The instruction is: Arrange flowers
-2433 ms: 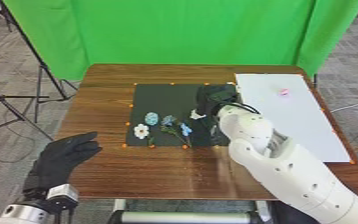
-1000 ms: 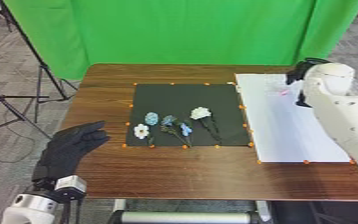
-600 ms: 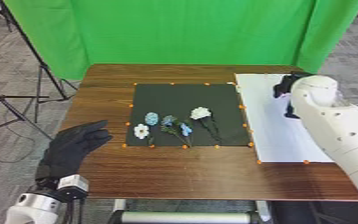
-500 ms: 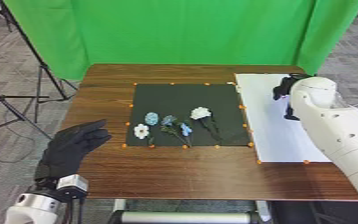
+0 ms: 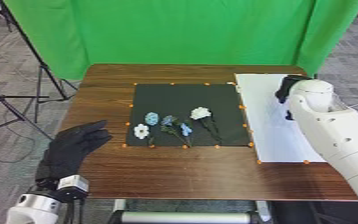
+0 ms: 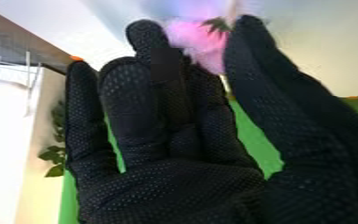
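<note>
My right hand (image 5: 287, 89) is over the white sheet (image 5: 278, 142), near its far part. In the right wrist view, the fingers of my right hand (image 6: 171, 185) are nearly straight, and a fluffy pink flower (image 6: 196, 42) shows between fingertips and thumb; firm contact cannot be told. On the black mat (image 5: 171, 94) lie a large white flower (image 5: 200, 113), a small white flower (image 5: 141, 131), a pale blue one (image 5: 151, 118), a darker blue one (image 5: 168, 120) and a light blue one (image 5: 186, 129). My left hand (image 5: 67, 150) is at the table's left front side, fingers relaxed.
Orange markers line the mat and sheet on the brown table (image 5: 175, 175). A green curtain (image 5: 184, 35) hangs behind it. Black stands rise from the floor at the left. Green leaves (image 6: 53, 155) appear beside my hand in the right wrist view.
My right hand has moved from the black mat across to the white sheet, uncovering the large white flower and covering the pink one's spot. My left hand has shifted slightly away from the front edge.
</note>
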